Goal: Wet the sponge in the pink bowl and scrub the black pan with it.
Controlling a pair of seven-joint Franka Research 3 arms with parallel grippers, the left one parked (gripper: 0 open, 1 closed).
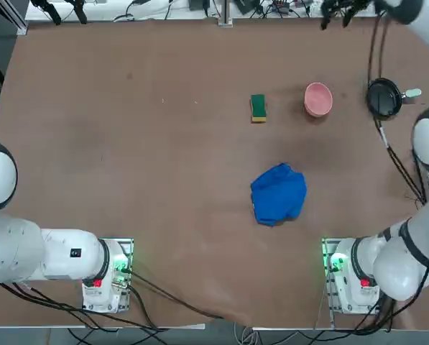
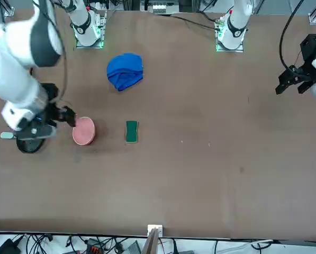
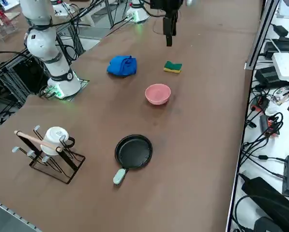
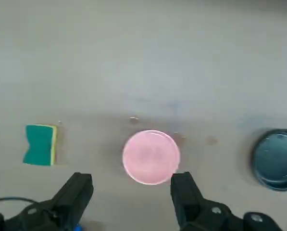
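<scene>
The green-topped yellow sponge [image 1: 258, 108] lies flat on the brown table, left of the pink bowl [image 1: 318, 99]; the two are apart. Right of the bowl sits the black pan [image 1: 384, 98] with its short pale handle pointing right. My right gripper [image 3: 169, 39] hangs high above the table with its fingers pointing down, open and holding nothing. In the wrist view the gripper [image 4: 131, 185] looks down at the bowl [image 4: 150, 156], with the sponge [image 4: 40, 144] to one side and the pan [image 4: 278, 159] to the other. The front view shows the gripper [image 2: 66, 115] beside the bowl [image 2: 84, 130].
A crumpled blue cloth [image 1: 278, 194] lies nearer the robot than the sponge. A wire rack with a white mug [image 3: 55, 137] stands at the table's right end. My arm's black cable [image 1: 378, 65] hangs past the pan.
</scene>
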